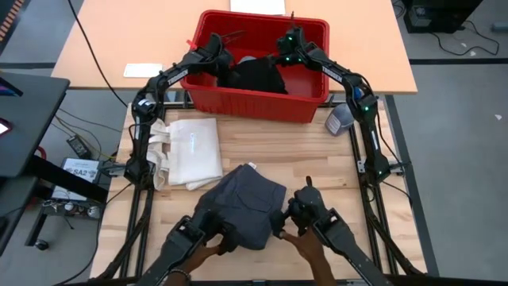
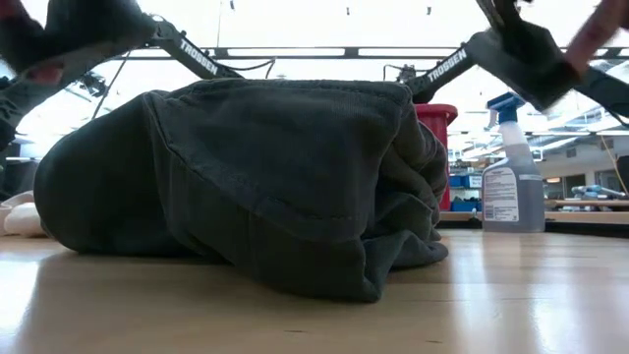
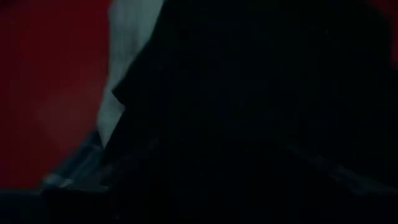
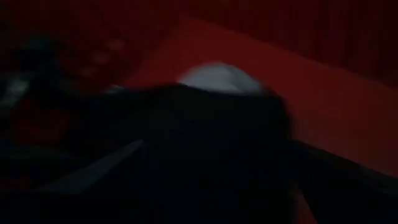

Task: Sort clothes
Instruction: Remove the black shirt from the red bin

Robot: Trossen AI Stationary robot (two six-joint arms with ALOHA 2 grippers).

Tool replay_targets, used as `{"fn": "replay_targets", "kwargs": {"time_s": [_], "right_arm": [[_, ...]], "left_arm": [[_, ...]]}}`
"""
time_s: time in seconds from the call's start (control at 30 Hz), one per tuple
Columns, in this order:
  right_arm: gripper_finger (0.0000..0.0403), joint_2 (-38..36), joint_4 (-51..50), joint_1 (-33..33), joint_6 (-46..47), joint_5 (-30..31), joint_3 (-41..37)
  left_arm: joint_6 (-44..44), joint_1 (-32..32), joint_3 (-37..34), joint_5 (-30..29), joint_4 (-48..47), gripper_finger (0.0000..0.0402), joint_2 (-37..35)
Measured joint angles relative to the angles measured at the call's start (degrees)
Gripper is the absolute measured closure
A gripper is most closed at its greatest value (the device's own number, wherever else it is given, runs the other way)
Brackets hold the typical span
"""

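Observation:
Both arms reach into a red bin (image 1: 255, 107) at the table's far edge. A black piece (image 1: 258, 75) lies heaped in the bin. My left gripper (image 1: 228, 56) is at its left side and my right gripper (image 1: 279, 54) at its far right side. Both wrist views are filled by the black piece (image 3: 249, 93) (image 4: 205, 137), with the fingers faint and wide apart. A pale cloth (image 3: 121, 62) (image 4: 217, 78) shows behind it. Dark charcoal-grey shorts (image 1: 242, 208) (image 2: 265, 187) lie crumpled in a heap on the table near its front edge. My left gripper stands open close against the black piece's left side. The dark wrist view does not show whether its fingers touch the cloth. My right gripper stands open over the black piece's far right side. Whether it touches the cloth cannot be told either.
A cream tote bag (image 1: 194, 151) lies flat on the table's left part. A spray bottle (image 1: 340, 121) (image 2: 511, 177) stands right of the bin. At the near edge a person's hands (image 1: 313, 246) hold a second pair of dark arms beside the shorts.

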Motion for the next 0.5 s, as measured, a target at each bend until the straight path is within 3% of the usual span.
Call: {"fn": "replay_targets", "kwargs": {"time_s": [0.27,0.5], "right_arm": [[0.0019,1.1,-5.1,-0.8,-3.3,4.0,0.0],[0.0018,3.4,-6.2,-0.8,-2.4,-7.0,0.0]], "left_arm": [[0.0,0.0,0.1,-2.1,-3.0,0.0098,2.0],[1.1,0.1,0.1,-2.5,-3.9,0.0098,2.0]]}}
